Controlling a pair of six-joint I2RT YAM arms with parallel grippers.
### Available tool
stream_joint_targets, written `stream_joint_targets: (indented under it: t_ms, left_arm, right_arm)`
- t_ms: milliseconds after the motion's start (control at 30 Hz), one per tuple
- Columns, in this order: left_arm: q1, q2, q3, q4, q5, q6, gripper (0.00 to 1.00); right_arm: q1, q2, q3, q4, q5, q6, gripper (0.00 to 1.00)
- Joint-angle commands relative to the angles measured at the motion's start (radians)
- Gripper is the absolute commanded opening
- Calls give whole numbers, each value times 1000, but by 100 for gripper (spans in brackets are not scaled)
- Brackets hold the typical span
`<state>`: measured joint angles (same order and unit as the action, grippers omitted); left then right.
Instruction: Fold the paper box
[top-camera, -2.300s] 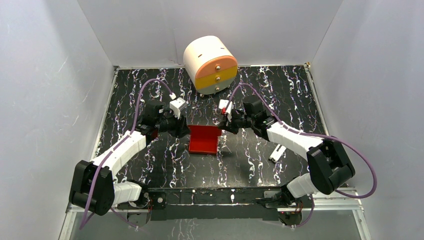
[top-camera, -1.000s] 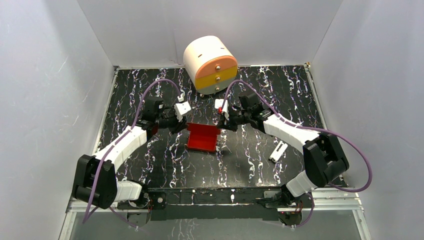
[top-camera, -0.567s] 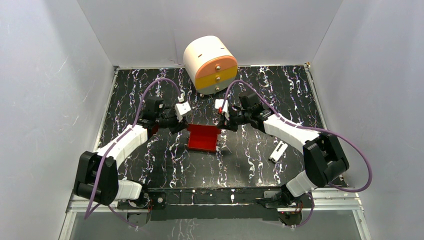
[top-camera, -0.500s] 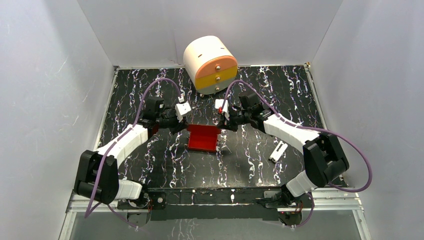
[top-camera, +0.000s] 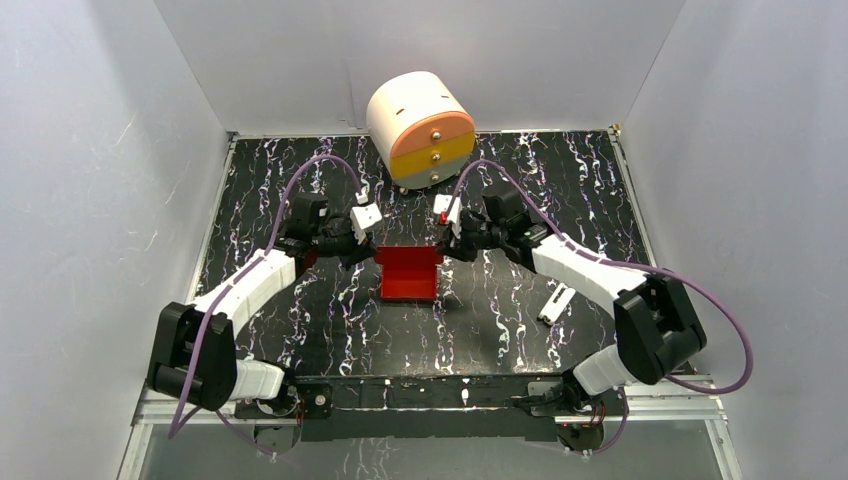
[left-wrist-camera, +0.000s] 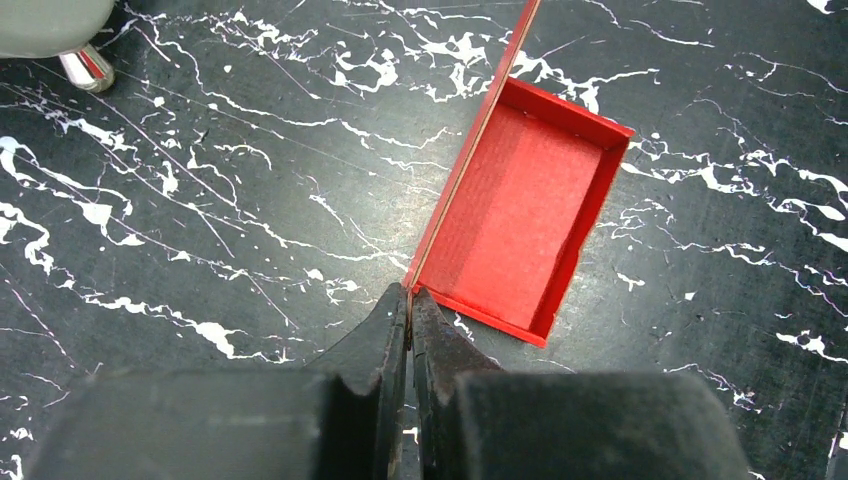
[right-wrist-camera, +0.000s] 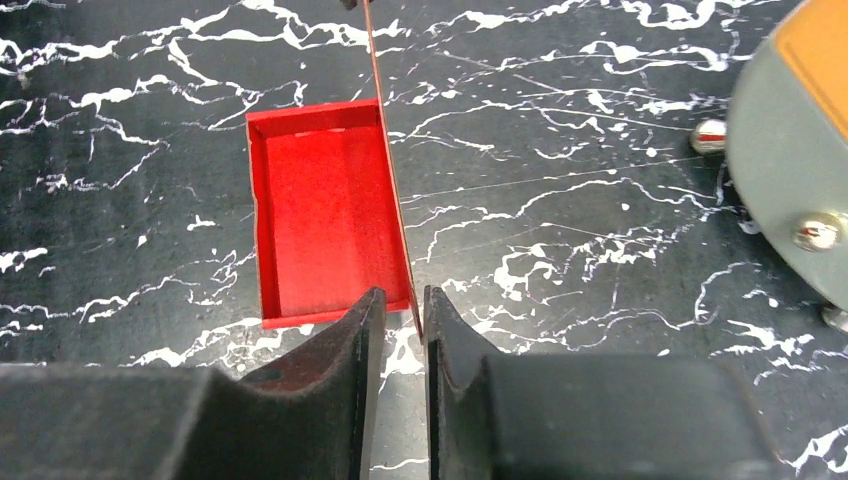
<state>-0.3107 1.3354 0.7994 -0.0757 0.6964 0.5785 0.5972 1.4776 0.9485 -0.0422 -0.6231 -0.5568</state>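
Note:
The paper box (top-camera: 408, 275) is a bright red open tray at mid-table, with one long flap standing upright along its far side. My left gripper (top-camera: 372, 250) is at the flap's left end. The left wrist view shows that gripper (left-wrist-camera: 410, 292) shut on the flap's thin edge, the red tray (left-wrist-camera: 525, 215) lying beyond to the right. My right gripper (top-camera: 446, 250) is at the flap's right end. There its jaws (right-wrist-camera: 400, 300) stand slightly apart around the flap edge with a gap showing, the tray (right-wrist-camera: 325, 215) just ahead on the left.
A round white, orange and yellow drawer unit (top-camera: 422, 128) stands at the back centre, close behind both grippers, and shows at the right wrist view's edge (right-wrist-camera: 800, 150). A small white packet (top-camera: 555, 303) lies on the marbled black table (top-camera: 560, 190) to the right.
My left gripper has closed on the flap's left end. The right jaws have parted a little from the flap. The box has shifted slightly right and squared up.

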Motion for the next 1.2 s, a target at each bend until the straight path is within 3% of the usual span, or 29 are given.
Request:
stream_joint_targets:
  t_ms: [0, 333, 700, 1167]
  left_arm:
    - [-5, -59, -3, 19, 33, 1, 0]
    - [-5, -63, -5, 20, 49, 0, 0]
    - [-5, -54, -7, 19, 64, 6, 0]
    - [-5, -23, 1, 11, 72, 7, 0]
  right_arm:
    - [3, -103, -62, 147, 75, 52, 32]
    - [-1, -99, -80, 165, 74, 22, 45]
    - [-18, -47, -82, 239, 124, -11, 51]
    - [-66, 26, -43, 276, -11, -69, 53]
